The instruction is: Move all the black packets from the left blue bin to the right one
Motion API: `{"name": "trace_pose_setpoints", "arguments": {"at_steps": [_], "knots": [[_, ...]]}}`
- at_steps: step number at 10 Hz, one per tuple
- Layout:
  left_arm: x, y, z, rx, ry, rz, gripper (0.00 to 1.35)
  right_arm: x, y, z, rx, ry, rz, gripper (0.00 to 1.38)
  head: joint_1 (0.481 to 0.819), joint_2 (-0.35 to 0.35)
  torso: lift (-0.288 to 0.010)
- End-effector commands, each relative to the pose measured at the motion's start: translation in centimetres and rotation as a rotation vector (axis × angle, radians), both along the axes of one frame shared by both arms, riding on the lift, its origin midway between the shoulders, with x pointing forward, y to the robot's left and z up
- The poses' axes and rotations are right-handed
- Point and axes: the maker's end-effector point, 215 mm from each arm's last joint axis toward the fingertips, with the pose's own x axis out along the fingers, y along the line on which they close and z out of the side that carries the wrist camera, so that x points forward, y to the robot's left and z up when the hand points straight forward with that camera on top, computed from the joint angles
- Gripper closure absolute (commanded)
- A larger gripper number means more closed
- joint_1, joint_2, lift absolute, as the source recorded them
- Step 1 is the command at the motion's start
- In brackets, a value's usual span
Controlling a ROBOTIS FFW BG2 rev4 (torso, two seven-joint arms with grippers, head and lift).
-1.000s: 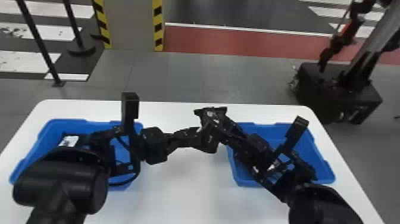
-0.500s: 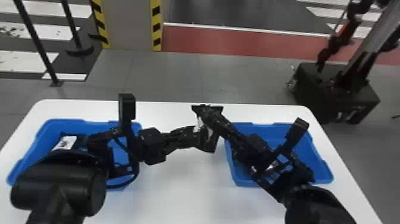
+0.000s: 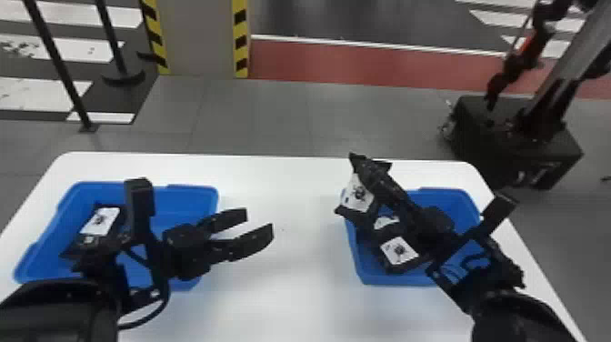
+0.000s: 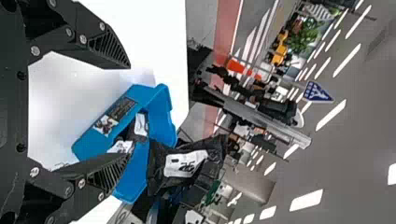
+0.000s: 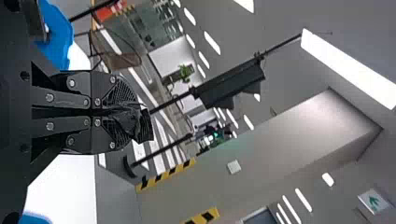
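1. Your right gripper (image 3: 364, 167) is closing its two fingers on one black packet (image 3: 358, 195); in the right wrist view you are seeing them pressed together on its edge.
2. This held packet is hanging from the fingertips, near the far left corner of the right blue bin (image 3: 359, 270). Its white label is showing in the head view and also in the left wrist view.
3. Your left gripper (image 3: 260, 221) is keeping its fingers wide apart, with only air between them. It is pointing to the right, above the white table (image 3: 291, 300), between the two bins and nearer to the left one.
4. Inside the right blue bin, other black packets are lying; one of them (image 3: 399, 252) is turning its white label up, under your right arm.
5. Inside the left blue bin (image 3: 43, 261), at least one black packet (image 3: 99, 221) is lying with its label up. Your left arm is partly covering this bin, so you are not seeing the exact count.
6. Beyond the table, a pillar with yellow and black stripes (image 3: 197, 38) is standing on the grey floor, and a black wheeled base (image 3: 513, 150) is standing at the far right.
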Motion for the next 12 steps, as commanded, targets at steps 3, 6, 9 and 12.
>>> {"name": "trace_pose_setpoints", "arguments": {"at_steps": [3, 6, 9, 12], "knots": [[-2.3, 11.1, 0.2, 0.08, -0.026, 0.205, 0.17, 0.0, -12.1, -7.3, -0.146, 0.134, -0.242, 1.28, 0.695, -0.136, -0.11], [-4.0, 19.3, -0.4, 0.198, -0.014, 0.345, 0.17, -0.9, -13.9, -6.9, -0.208, 0.135, -0.296, 0.1, 0.695, -0.131, -0.11], [-2.9, 25.6, -1.4, 0.377, 0.006, 0.494, 0.17, -3.8, -8.9, -2.2, -0.167, 0.056, -0.227, 0.24, 0.695, -0.027, -0.11], [-1.7, 29.2, -2.8, 0.501, 0.063, 0.596, 0.17, -6.7, -2.0, 2.9, -0.201, -0.079, -0.113, 0.3, 0.695, 0.135, -0.11]]}}
